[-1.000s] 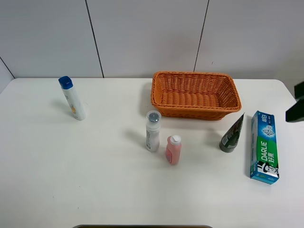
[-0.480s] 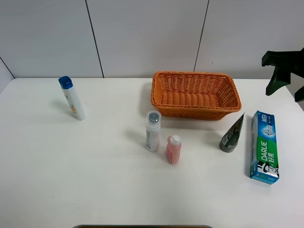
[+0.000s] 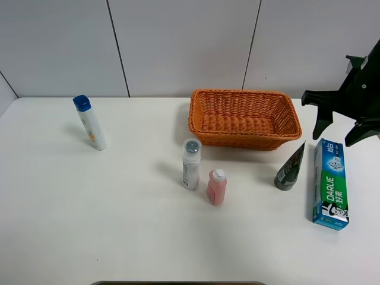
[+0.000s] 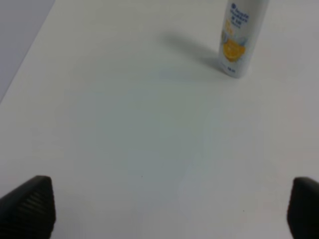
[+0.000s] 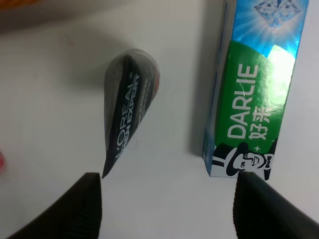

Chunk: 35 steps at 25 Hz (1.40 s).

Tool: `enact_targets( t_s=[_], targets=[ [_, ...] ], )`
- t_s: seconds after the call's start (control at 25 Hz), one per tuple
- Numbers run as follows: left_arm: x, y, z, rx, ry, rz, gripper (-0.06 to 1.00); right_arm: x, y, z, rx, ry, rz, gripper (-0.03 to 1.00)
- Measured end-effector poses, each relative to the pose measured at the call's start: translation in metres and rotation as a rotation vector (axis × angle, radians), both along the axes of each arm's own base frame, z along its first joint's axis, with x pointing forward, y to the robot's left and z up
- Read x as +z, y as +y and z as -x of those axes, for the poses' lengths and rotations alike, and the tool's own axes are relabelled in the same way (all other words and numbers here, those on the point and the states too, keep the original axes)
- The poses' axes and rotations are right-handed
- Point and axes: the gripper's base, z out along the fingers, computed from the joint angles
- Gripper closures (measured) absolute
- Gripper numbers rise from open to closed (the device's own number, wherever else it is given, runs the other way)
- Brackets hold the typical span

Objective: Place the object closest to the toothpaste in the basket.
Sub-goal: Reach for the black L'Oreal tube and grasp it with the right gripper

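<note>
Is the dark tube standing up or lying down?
Standing up. The dark tube rests on its cap on the table, flat crimped end up, beside the toothpaste box, which lies flat.

Below the right arm's wide-spread jaws, the dark tube (image 5: 127, 112) stands toward one jaw and the toothpaste box (image 5: 249, 99) lies toward the other. Only a narrow strip of bare worktop (image 5: 184, 129) separates them. The basket (image 3: 243, 119) wall rises just beyond the tube. Between and ahead of the left arm's wide-spread jaws the worktop is bare up to a white bottle (image 4: 239, 37).
</note>
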Motion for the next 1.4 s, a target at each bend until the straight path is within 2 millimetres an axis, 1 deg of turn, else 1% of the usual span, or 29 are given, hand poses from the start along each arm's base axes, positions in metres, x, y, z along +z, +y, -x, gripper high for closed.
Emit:
enact_targets(
  t_s=[0.16,0.32,0.6,0.72,0.92,1.12,1.4],
  targets=[
    [0.0,0.0,0.0,0.0,0.0,0.0,0.0,-0.015,0.004,-0.008,-0.01,0.042,-0.03,0.37],
    [0.0,0.0,0.0,0.0,0.0,0.0,0.0,-0.024,0.006,-0.017,-0.018,0.026,-0.05,0.37],
    [0.0,0.0,0.0,0.0,0.0,0.0,0.0,-0.026,0.007,-0.024,-0.024,-0.037,-0.064,0.37],
    [0.0,0.0,0.0,0.0,0.0,0.0,0.0,-0.032,0.008,-0.026,-0.029,-0.018,-0.074,0.37],
    [0.0,0.0,0.0,0.0,0.0,0.0,0.0,-0.048,0.02,-0.032,0.001,0.021,-0.075,0.37],
    [0.0,0.0,0.0,0.0,0.0,0.0,0.0,-0.06,0.034,-0.036,0.037,0.033,-0.074,0.37],
    [0.0,0.0,0.0,0.0,0.0,0.0,0.0,-0.081,0.037,-0.041,0.022,0.09,-0.067,0.37]
  ],
)
